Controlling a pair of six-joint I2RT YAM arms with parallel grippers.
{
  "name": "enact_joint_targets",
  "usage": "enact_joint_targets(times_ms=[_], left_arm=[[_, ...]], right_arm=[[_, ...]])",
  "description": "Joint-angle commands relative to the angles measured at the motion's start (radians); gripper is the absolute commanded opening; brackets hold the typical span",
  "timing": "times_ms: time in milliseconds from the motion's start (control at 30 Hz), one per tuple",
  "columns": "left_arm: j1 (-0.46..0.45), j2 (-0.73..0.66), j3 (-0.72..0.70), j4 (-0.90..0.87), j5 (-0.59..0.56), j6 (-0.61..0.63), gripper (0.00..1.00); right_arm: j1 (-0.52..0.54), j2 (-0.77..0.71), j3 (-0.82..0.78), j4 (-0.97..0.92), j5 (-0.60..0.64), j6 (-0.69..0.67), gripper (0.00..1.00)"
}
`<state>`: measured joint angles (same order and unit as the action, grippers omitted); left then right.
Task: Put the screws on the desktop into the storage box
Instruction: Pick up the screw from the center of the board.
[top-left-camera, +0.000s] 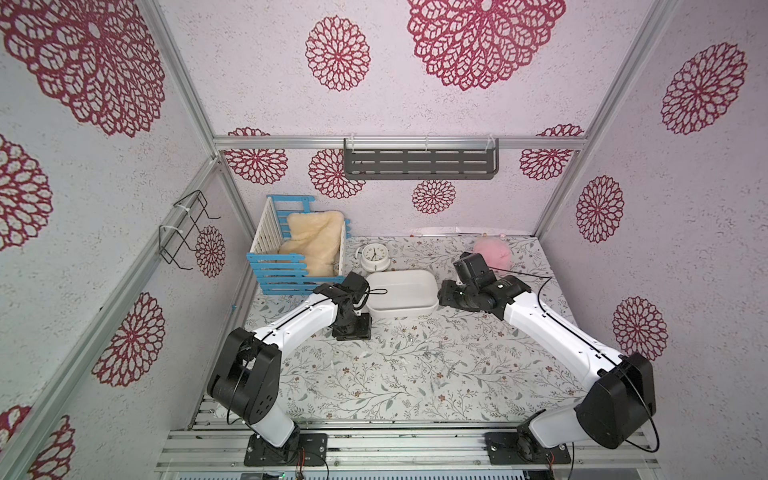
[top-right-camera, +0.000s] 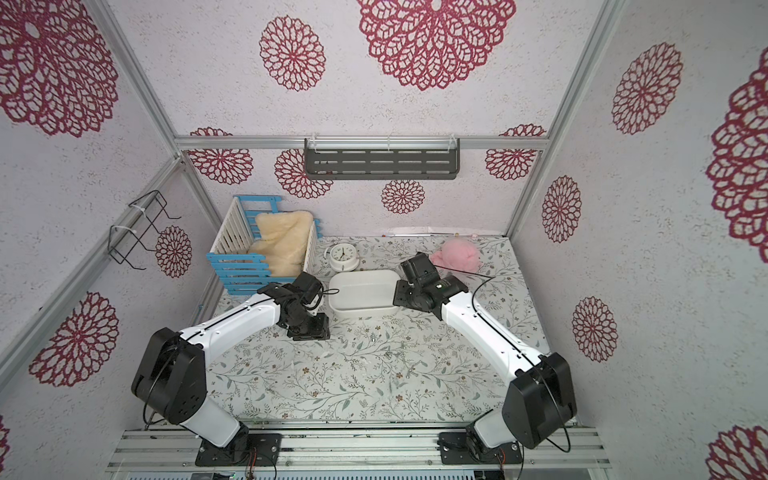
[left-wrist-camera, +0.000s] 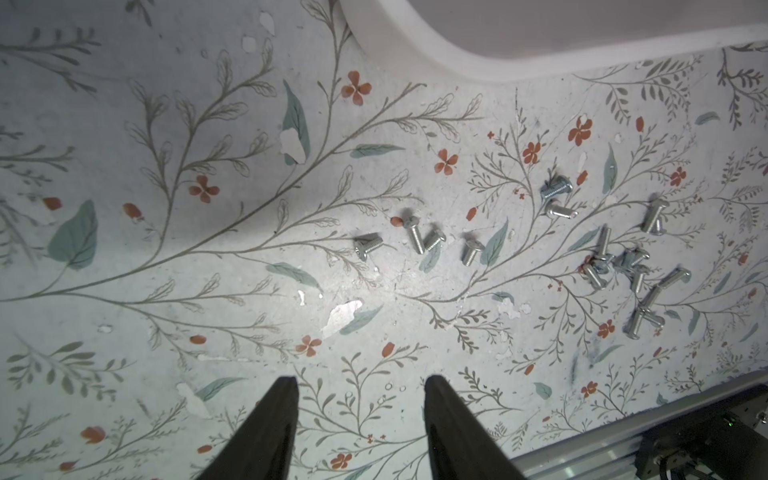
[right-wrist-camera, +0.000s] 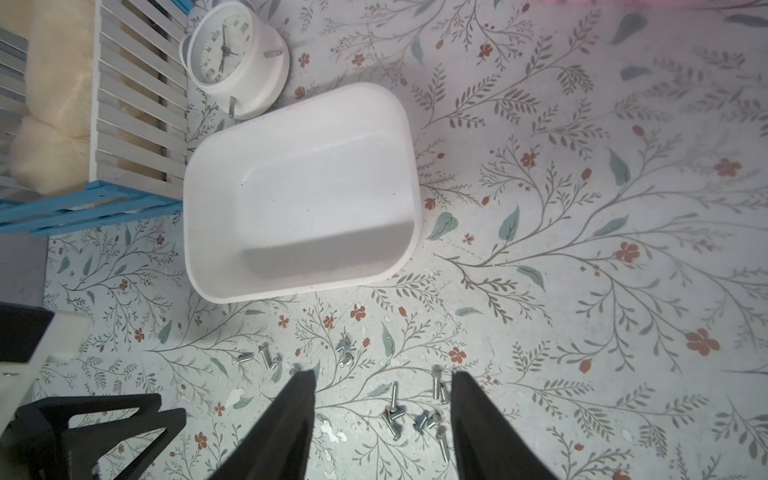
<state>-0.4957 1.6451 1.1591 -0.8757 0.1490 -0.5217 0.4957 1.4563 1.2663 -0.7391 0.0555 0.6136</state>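
Observation:
Several small silver screws (left-wrist-camera: 419, 239) lie scattered on the leafy-printed desktop (top-left-camera: 374, 386), with a denser cluster of screws (right-wrist-camera: 415, 415) further right; in both top views they show as tiny specks (top-left-camera: 432, 355) (top-right-camera: 390, 355) in front of the storage box. The white storage box (right-wrist-camera: 299, 187) (top-left-camera: 399, 309) (top-right-camera: 363, 309) holds nothing. My left gripper (left-wrist-camera: 361, 380) (top-left-camera: 353, 330) points down at the box's front left corner, open and empty, short of the screws. My right gripper (right-wrist-camera: 383, 376) (top-left-camera: 448, 297) hovers high by the box's right end, open, with the cluster showing between its fingers far below.
A blue-and-white slatted crate (top-left-camera: 299, 253) with a cream fluffy cloth stands at the back left. A white clock (top-left-camera: 374, 255) sits just behind the box. A pink plush (top-left-camera: 492, 253) lies at the back right. An aluminium rail (top-left-camera: 374, 436) borders the front edge.

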Motion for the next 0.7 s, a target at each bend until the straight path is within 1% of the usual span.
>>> enact_joint_targets(times_ms=[0,100,200,400,567,633,667], left_arm=[[-0.001,0.044,0.03,0.007,-0.018,-0.017,0.52],[0.0,0.079,0.061,0.007,-0.046,-0.011,0.5],[-0.004,0.13,0.097,0.0,-0.039,-0.002,0.49],[-0.029,0.234,0.16,-0.009,-0.036,-0.008,0.49],[-0.061,0.307,0.235,-0.082,-0.111,-0.013,0.48],[-0.073,0.308,0.25,-0.1,-0.136,-0.019,0.47],[-0.076,0.348,0.253,-0.107,-0.145,-0.023,0.47]], right_arm=[[0.0,0.003,0.028,0.051,-0.004,-0.009,0.56],[-0.001,0.023,0.03,0.05,-0.022,-0.027,0.56],[-0.001,0.009,-0.003,0.085,-0.024,-0.023,0.56],[-0.001,0.015,-0.001,0.086,-0.029,-0.037,0.56],[-0.003,0.012,0.0,0.081,-0.028,-0.054,0.56],[-0.006,0.008,-0.002,0.081,-0.026,-0.058,0.56],[-0.008,0.005,-0.005,0.082,-0.028,-0.058,0.56]])
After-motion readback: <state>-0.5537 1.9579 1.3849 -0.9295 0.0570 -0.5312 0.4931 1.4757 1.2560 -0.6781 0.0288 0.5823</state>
